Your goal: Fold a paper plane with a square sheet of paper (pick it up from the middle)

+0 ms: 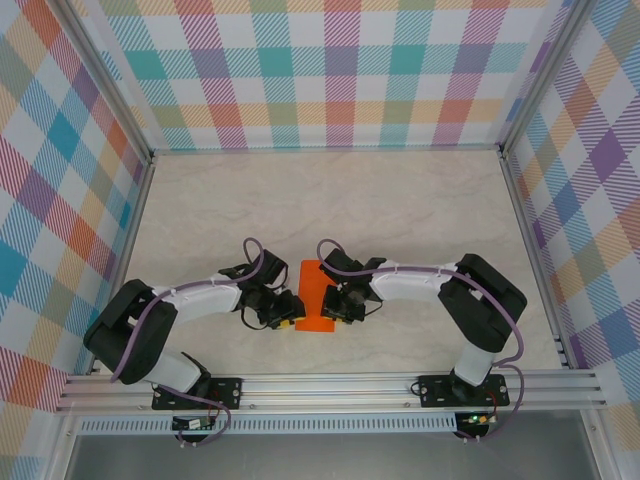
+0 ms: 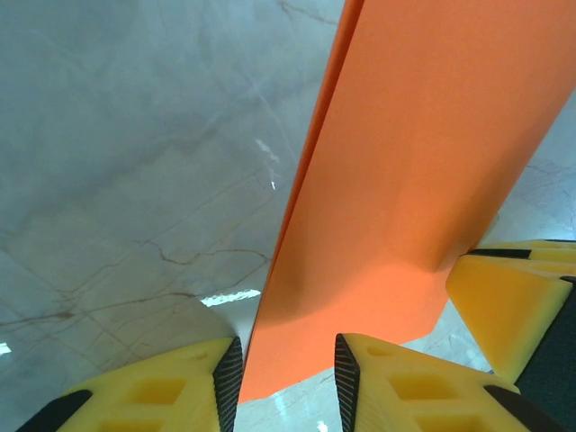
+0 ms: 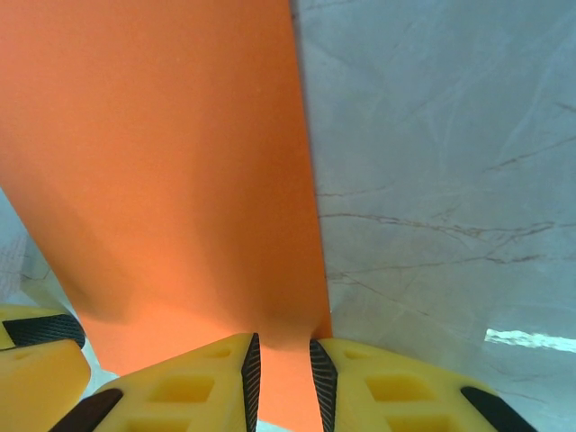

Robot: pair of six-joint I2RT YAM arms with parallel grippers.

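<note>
1. Closest to us, a metal rail (image 1: 330, 385) runs along the front edge of the table (image 1: 400, 210). Both arms are bolted to it, with purple cables (image 1: 150, 320) looping along them.
2. The arms bend inward and their tips meet at the middle of the table, just beyond the rail, so each one crowds the other.
3. The left gripper (image 1: 288, 314) sits against the left side of the orange paper (image 1: 318, 290). In its own wrist view, the near corner of the paper dips between the two yellow fingers (image 2: 171, 391) and its edge touches the left pad. The gap there is fairly wide, and we cannot tell whether the jaws pinch the paper or merely flank it.
4. The right gripper (image 1: 338, 304) sits against the right side of the paper. In its wrist view, the black pads stand close together with a strip of paper filling the slit between them, but these jaws are part open, not clenched on the paper.
5. Each wrist view also shows a yellow finger of the other gripper beside the paper's lower edge.
6. The paper is a narrow upright rectangle between the two grippers. It stretches away from them and casts a shadow on the marble surface.
7. Beyond the paper lies bare pale marble.
8. Farthest off, checkered walls (image 1: 330, 70) in many colours close in the back and both sides.
</note>
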